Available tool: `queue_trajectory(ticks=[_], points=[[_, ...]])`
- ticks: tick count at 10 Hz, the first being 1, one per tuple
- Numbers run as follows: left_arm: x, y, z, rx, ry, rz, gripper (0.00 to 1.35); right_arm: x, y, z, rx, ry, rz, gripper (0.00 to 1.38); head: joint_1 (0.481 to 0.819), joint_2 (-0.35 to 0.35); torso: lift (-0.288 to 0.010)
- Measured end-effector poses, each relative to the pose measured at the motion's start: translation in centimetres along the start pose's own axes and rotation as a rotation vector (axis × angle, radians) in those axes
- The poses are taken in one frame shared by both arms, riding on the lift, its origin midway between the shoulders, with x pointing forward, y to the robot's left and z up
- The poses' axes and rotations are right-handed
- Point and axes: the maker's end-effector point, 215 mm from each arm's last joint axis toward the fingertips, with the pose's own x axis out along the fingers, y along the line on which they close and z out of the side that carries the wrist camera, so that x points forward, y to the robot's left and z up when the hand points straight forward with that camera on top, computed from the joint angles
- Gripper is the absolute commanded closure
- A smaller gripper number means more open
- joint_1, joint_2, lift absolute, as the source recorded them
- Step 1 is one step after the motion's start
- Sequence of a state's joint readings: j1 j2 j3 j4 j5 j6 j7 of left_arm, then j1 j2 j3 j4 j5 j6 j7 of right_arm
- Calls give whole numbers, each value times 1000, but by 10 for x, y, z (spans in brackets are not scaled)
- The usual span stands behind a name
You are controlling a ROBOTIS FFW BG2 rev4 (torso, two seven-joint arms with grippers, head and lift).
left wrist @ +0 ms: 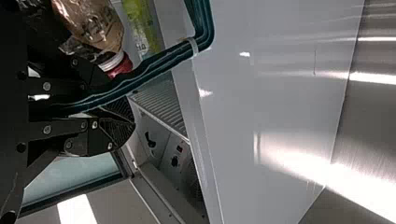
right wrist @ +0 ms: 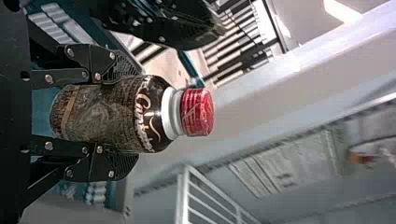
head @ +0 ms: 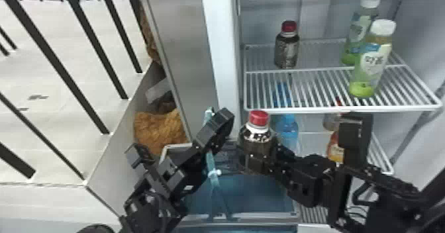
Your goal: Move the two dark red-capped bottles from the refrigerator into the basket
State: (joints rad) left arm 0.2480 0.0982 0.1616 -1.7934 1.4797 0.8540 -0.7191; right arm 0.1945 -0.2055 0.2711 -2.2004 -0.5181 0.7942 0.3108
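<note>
My right gripper [head: 261, 161] holds a dark red-capped bottle [head: 257, 139] upright in front of the refrigerator's shelves. Seen from the right wrist, the gripper [right wrist: 130, 116] has a finger on either side of that bottle [right wrist: 112, 114], its red cap free beyond the fingertips. The other dark red-capped bottle [head: 286, 47] stands on the upper wire shelf. To the left of the held bottle, my left gripper [head: 217, 131] is closed around the basket's teal handle [head: 212, 166]. From the left wrist, the handle [left wrist: 173, 55] runs between the fingers of the gripper [left wrist: 116, 109].
Two green bottles [head: 371, 63] with white caps stand on the same wire shelf [head: 331, 109], at its right. A blue bottle [head: 287, 129] and an orange one [head: 335, 148] are on the level below. A metal door panel [head: 180, 33] rises behind the left gripper.
</note>
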Motion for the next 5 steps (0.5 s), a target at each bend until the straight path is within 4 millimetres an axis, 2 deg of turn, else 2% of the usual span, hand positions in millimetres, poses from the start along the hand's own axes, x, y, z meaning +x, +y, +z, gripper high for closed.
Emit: queue_trajectory(ticks=[1, 2, 3, 4, 5], points=[[0, 0, 0, 0, 0, 0, 1193, 5, 7, -9, 26, 24, 33, 1279, 695, 199, -34], [0, 0, 0, 0, 0, 0, 1193, 8, 12, -16, 42, 44, 54, 1154, 695, 210, -34], [0, 0, 0, 0, 0, 1, 1193, 10, 16, -20, 51, 60, 68, 835, 695, 215, -34], [0, 0, 0, 0, 0, 1, 1193, 11, 18, -22, 53, 66, 74, 440, 695, 220, -34], [0, 0, 0, 0, 0, 1, 1193, 11, 18, -22, 52, 66, 75, 177, 695, 221, -34]])
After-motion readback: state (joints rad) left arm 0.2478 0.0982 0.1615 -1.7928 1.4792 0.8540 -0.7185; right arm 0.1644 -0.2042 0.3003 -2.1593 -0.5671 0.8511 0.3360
